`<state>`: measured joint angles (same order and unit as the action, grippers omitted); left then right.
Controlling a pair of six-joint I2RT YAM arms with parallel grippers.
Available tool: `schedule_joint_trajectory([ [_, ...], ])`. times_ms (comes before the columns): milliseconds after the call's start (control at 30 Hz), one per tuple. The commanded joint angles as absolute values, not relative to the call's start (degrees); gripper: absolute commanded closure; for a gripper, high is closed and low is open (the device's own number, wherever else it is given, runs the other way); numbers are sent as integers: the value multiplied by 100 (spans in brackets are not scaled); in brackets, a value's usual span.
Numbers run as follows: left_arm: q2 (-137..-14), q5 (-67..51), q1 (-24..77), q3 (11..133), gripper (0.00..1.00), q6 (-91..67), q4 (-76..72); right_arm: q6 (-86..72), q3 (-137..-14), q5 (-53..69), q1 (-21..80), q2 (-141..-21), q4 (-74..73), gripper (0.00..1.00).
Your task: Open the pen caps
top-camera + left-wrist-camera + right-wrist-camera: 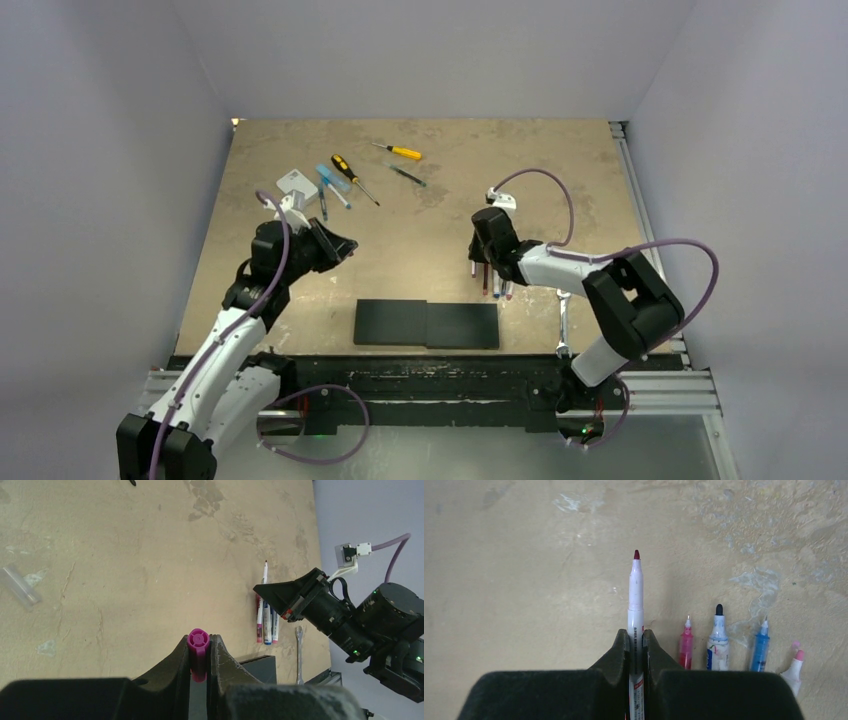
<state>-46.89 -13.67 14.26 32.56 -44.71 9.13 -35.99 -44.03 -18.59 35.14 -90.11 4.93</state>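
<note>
My left gripper (199, 639) is shut on a magenta pen cap (198, 645), which stands alone between the fingers above the table, with no barrel in it. In the top view it (345, 245) hovers at mid-left. My right gripper (636, 632) is shut on a white-barrelled pen (636, 595) whose bare red tip points away. Beside it on the table lie uncapped pens: a pink one (686, 645), a black-tipped one (718, 640) and a blue one (761, 647). Two pens with blue caps (330, 190) lie at the far left.
A yellow-handled screwdriver (400, 151), a black-and-yellow one (350, 175), a dark pen (408, 176) and a white box (296, 184) lie at the back. Black blocks (427, 324) sit near the front edge. A wrench (563, 320) lies by the right arm's base.
</note>
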Motion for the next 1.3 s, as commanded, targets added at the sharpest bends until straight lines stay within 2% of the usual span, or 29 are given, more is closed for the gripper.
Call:
schedule_joint_trajectory([
  [0, -4492, -1388, 1406, 3065, 100, -4373, 855, -3665, -4676, -1985, 3489, -9284, 656, 100],
  [267, -4520, -1412, 1406, 2917, 100, -4390, 776, -3659, -4356, -1829, 3489, -9154, 693, 100],
  [400, -4585, -1458, 1406, 2896, 100, -4430, 716, -3609, -4262, -1857, 3483, -8933, 696, 77],
  [500, -4597, -1481, 1406, 2899, 100, -4443, 699, -3561, -4236, -1831, 3490, -8709, 662, 64],
  [700, -4571, -1478, 1406, 2922, 100, -4407, 776, -3471, -4338, -1694, 3606, -8260, 464, 53],
  [800, -4566, -1461, 1406, 2918, 100, -4404, 782, -3285, -4441, -1263, 3644, -8269, 605, 57],
  [967, -4594, -1365, 1406, 2948, 100, -4384, 879, -3216, -4768, -935, 3674, -8954, 607, 76],
  [1033, -4548, -1222, 1406, 2989, 100, -4335, 1058, -3266, -4801, -948, 3671, -9147, 580, 80],
  [1267, -4587, -155, 1406, 3253, 100, -4087, 2013, -3305, -4685, -1026, 3674, -9412, 427, 82],
])
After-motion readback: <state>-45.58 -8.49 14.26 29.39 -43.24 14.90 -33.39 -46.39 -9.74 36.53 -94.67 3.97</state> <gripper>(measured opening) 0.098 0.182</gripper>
